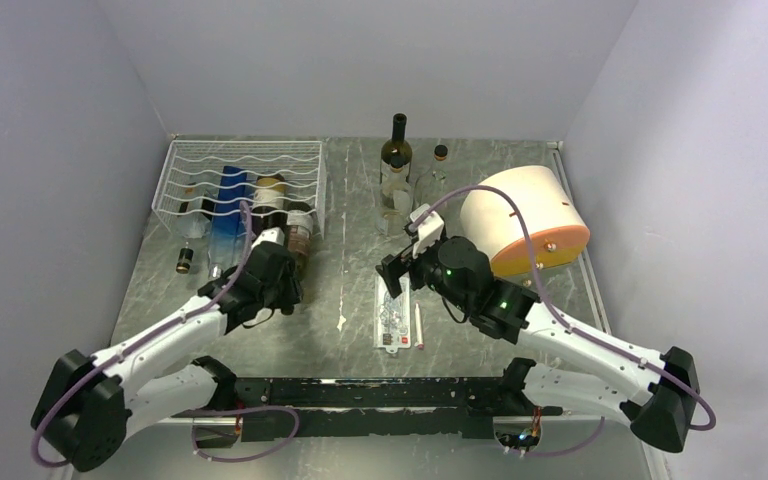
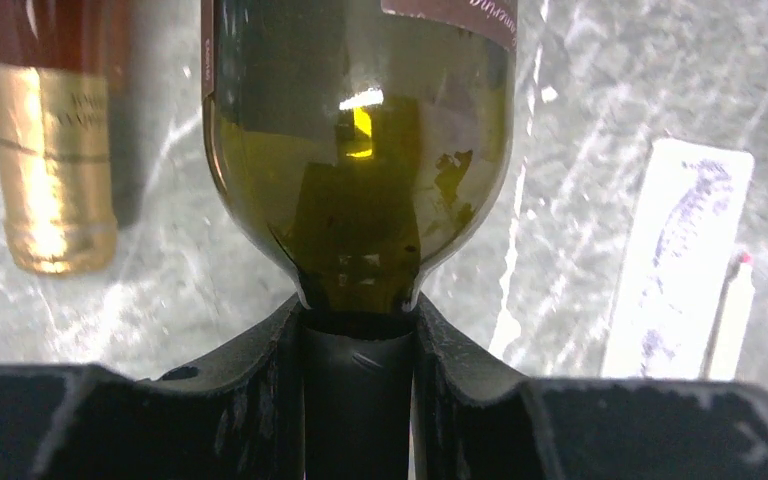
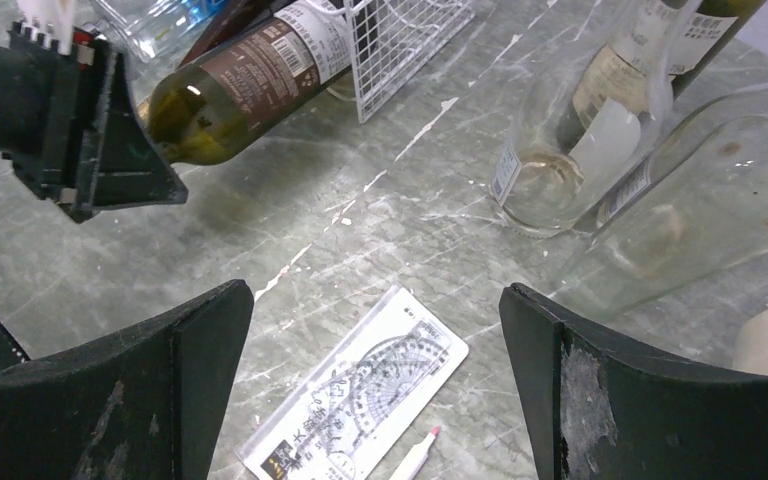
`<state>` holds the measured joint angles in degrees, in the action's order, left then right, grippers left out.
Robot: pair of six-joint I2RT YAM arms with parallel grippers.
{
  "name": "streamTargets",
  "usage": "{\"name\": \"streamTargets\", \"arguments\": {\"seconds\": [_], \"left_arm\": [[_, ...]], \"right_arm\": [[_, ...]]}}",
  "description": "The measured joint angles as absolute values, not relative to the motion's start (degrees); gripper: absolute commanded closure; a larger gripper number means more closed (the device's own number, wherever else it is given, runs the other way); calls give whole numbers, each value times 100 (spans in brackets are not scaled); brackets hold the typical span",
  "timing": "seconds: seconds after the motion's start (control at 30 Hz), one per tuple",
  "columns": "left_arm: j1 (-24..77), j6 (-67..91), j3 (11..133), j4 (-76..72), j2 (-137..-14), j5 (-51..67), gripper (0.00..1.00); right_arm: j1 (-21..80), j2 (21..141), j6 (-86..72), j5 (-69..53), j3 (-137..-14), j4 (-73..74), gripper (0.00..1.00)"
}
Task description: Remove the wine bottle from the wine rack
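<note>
**Wine rack** (image 1: 240, 185): white wire with wavy rungs, standing in the far-left corner of your counter (image 1: 140, 290).

**Wine bottle** (image 2: 360, 150): dark green glass with a brown label, lying at the rack's right end. Its base end is under the rungs. Its shoulder and neck stick out past the rack's near side, pointing toward the near edge.

**Your left jaws**: clenched on that bottle's neck, one on each side, just behind the shoulder.

**Your right jaws**: spread wide and grasping nothing, hanging over the middle of the counter.

**Other rack contents**: a blue bottle (image 1: 230, 200) and a clear bottle (image 1: 192, 205) toward the left edge, and a gold-foiled bottle (image 2: 55, 150) just beside the gripped one.

**Far edge, middle**: a dark upright bottle (image 1: 395, 150) with two clear upright bottles (image 1: 393, 195) (image 1: 435, 175) close by.

**Toward the right edge**: a cream drum (image 1: 520, 215) lying on its side.

**Middle, toward the near edge**: a printed card (image 1: 390, 315) lying flat below the right jaws, with a white pen (image 1: 419, 325) just beside it — red tip.
</note>
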<state>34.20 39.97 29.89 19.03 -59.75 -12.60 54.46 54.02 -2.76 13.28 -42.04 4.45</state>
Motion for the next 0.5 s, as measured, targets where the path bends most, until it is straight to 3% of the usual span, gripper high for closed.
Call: {"name": "streamTargets", "arguments": {"seconds": [0.5], "left_arm": [[3439, 5015, 3162, 4093, -4368, 401, 93]], "right_arm": [[5677, 6208, 115, 266, -4058, -504, 0]]}}
